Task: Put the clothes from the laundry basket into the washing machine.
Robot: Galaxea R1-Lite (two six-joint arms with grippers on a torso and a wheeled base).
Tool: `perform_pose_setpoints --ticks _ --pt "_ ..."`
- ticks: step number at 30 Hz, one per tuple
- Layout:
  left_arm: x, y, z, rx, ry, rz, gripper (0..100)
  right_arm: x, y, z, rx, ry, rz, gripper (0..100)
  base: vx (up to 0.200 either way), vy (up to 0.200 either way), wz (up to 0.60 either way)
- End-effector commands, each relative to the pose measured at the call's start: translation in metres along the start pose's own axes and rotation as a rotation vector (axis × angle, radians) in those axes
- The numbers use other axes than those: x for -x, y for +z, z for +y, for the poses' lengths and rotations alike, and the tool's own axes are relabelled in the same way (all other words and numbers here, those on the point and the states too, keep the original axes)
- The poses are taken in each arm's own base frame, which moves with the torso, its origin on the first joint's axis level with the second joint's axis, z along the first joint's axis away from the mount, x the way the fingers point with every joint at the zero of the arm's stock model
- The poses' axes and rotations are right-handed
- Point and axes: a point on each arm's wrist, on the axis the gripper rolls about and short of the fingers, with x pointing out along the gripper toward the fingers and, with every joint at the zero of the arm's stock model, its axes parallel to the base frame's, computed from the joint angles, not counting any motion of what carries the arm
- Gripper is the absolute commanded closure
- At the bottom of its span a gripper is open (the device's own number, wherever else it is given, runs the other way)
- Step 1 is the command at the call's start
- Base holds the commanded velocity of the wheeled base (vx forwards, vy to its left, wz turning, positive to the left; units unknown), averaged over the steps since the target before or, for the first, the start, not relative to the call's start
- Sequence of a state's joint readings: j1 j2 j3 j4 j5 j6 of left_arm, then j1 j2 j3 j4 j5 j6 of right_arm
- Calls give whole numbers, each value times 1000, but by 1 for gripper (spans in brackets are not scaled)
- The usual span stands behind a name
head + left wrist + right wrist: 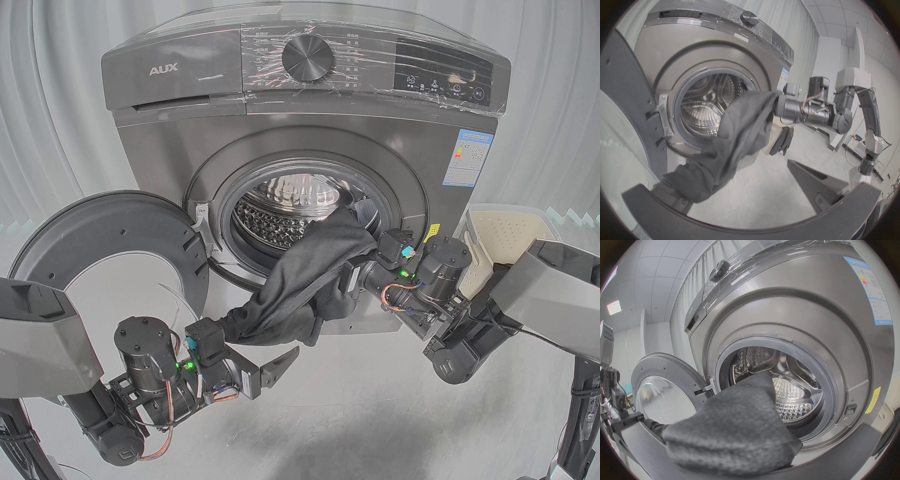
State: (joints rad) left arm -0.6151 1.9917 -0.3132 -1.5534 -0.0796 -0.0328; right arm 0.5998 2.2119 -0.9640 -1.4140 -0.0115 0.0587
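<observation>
A dark grey garment point(300, 275) hangs stretched in front of the washing machine's open drum point(284, 209). Its upper end is tented over my right gripper point(340, 247), which is at the lower right of the porthole rim and shut on the cloth, its fingers hidden. In the right wrist view the garment point(734, 424) peaks toward the drum point(790, 396). The lower end is draped over one finger of my left gripper point(272, 347), which is open. The other finger point(812, 184) is bare. The cream laundry basket point(500, 234) stands right of the machine, behind my right arm.
The round machine door point(106, 250) is swung wide open to the left, just above my left arm. The grey floor point(350, 406) in front of the machine is bare. A curtain hangs behind the machine.
</observation>
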Motion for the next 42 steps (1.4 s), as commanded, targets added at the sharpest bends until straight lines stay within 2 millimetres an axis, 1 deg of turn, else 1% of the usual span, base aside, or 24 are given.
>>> perform_pose_setpoints --ticks 1,3,6,9,13,16,19,20,22,24,27,31,36,42 --pt "20 -9 -3 0 -9 65 0 2 16 -7 4 -14 -39 100 0 0 0" --pt "28 -14 -3 1 -10 99 0 3 21 -9 3 -16 -50 100 0 0 0" --pt "32 -17 -3 1 -14 119 0 4 23 -8 3 -16 -54 100 0 0 0" --pt "32 -17 -3 1 -14 116 0 8 20 -7 2 -13 -40 100 0 0 0" --pt "32 -15 -3 2 -15 108 0 11 21 -5 -3 -9 -37 100 0 0 0" --pt "28 -13 -2 2 -11 96 0 13 19 -4 -7 -2 -29 100 0 0 0" --pt "13 -4 1 0 1 33 0 21 21 1 -10 13 -26 100 0 0 0" --pt "11 -2 1 1 2 25 0 22 21 2 -11 16 -23 100 0 0 0" --pt "1 5 3 4 7 -20 0 31 18 12 -18 42 3 100 0 0 0" --pt "-6 7 3 2 6 -36 0 36 19 19 -26 61 9 100 0 0 0" --pt "-16 5 4 2 4 -42 0 40 22 26 -42 81 5 100 0 0 0" --pt "-29 1 5 1 3 -45 0 43 22 32 -44 96 11 100 0 0 0" --pt "-39 0 6 2 2 -55 0 44 21 40 -48 118 12 100 0 0 0" --pt "-51 -4 9 3 7 -62 0 50 19 56 -63 163 30 100 0 0 0"
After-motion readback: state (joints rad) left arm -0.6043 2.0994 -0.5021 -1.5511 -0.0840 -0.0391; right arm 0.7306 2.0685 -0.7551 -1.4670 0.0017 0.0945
